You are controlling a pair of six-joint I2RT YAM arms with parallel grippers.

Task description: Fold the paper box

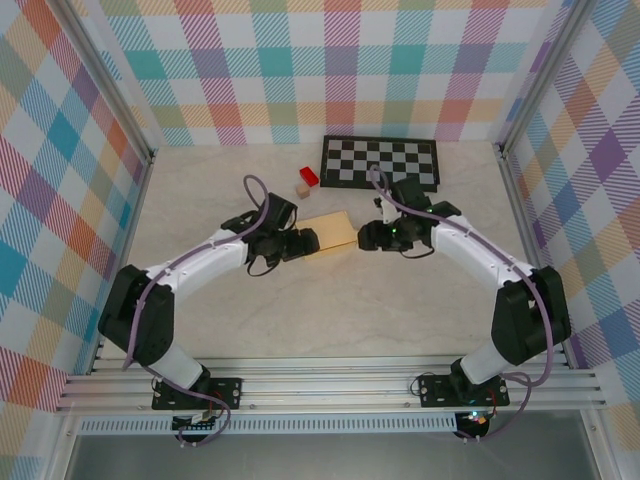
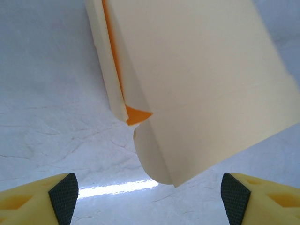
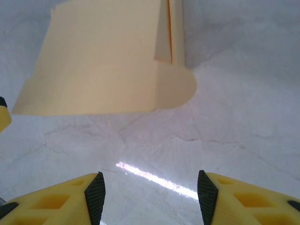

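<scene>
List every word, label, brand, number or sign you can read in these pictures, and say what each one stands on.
There is no readable text.
paper box: plain card with no print, also plain close up in both wrist views.
checkerboard mat: black and white squares only, no letters or numbers.
red block and tan block: too small to tell any marking.
walls: coloured plaid pattern only.

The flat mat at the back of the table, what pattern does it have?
The mat has black-and-white checks, clearest in the top external view.
</scene>
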